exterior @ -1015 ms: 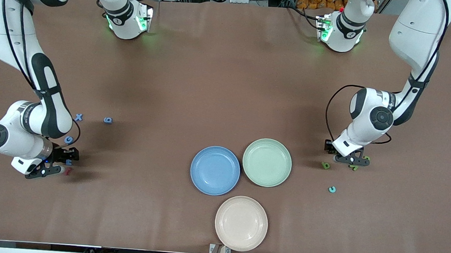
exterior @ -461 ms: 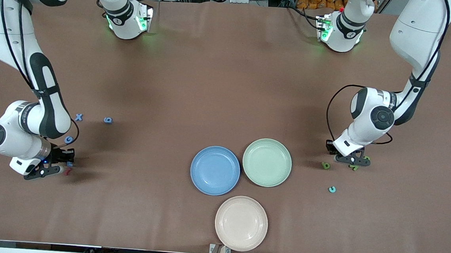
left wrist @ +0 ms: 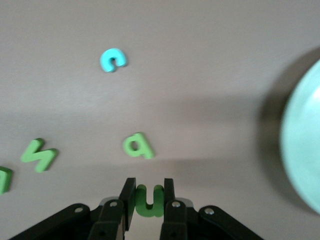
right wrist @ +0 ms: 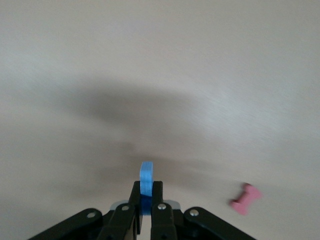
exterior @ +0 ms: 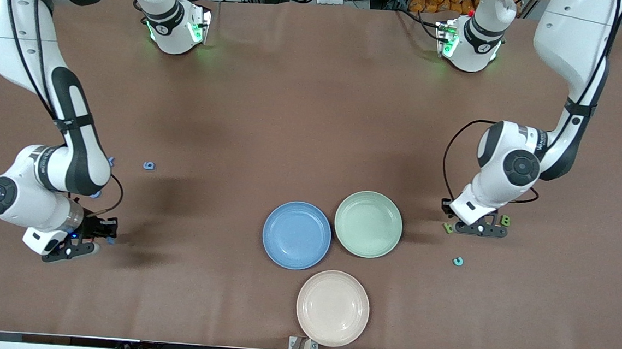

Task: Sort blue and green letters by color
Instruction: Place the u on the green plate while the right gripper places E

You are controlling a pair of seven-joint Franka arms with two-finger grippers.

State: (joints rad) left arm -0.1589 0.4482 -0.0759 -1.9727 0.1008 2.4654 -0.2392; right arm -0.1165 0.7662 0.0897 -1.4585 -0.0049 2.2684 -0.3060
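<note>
Open table (exterior: 304,114) around both plates-side claws

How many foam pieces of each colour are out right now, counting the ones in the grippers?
Green letters: 4, one of them held in the left gripper
Blue letters: 4, one held in the right gripper, two partly hidden by the right arm
Teal letter: 1
Pink piece: 1
Total: 10
</note>
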